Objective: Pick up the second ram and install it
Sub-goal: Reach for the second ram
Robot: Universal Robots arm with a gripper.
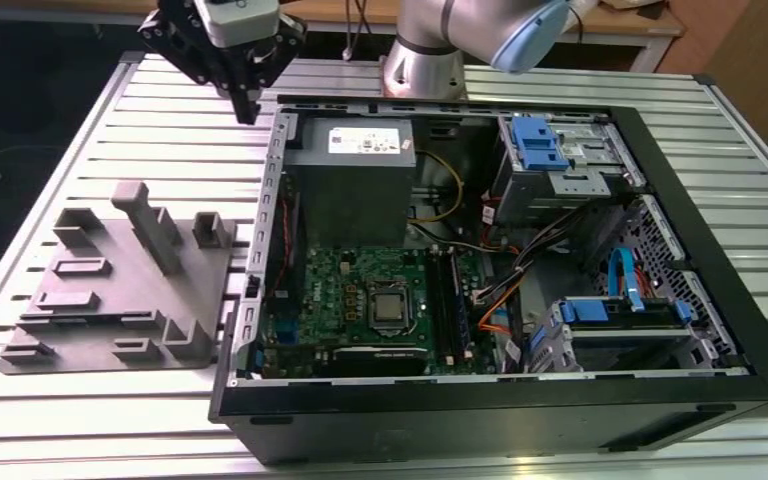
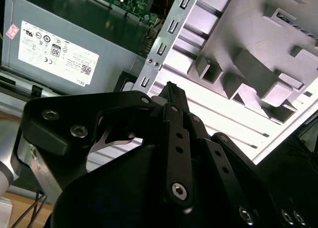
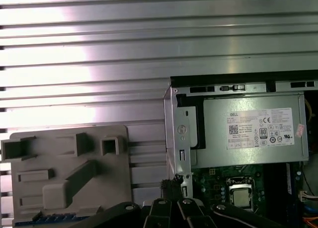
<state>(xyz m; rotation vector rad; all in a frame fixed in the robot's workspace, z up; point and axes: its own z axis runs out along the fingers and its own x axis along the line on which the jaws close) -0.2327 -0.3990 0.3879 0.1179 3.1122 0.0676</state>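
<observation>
My gripper point(image 1: 247, 112) hangs above the slatted table, between the grey holder tray point(image 1: 117, 290) and the back corner of the open computer case point(image 1: 272, 130) at the exterior view's left. Its dark fingers point(image 2: 172, 96) taper to one tip and look shut, with nothing between them. In the first wrist view the fingertips point(image 3: 171, 187) sit beside the case wall, next to the tray point(image 3: 64, 173). The second ram stands in the tray's long holder. Long dark memory slots point(image 1: 446, 300) run beside the processor socket point(image 1: 391, 305) on the green motherboard.
The grey power supply point(image 1: 357, 180) fills the case's back corner nearest the gripper. Drive cages with blue latches point(image 1: 544, 145) and loose cables point(image 1: 518, 270) crowd the exterior view's right. The tray's upright posts point(image 1: 157, 235) rise from the table point(image 1: 184, 130).
</observation>
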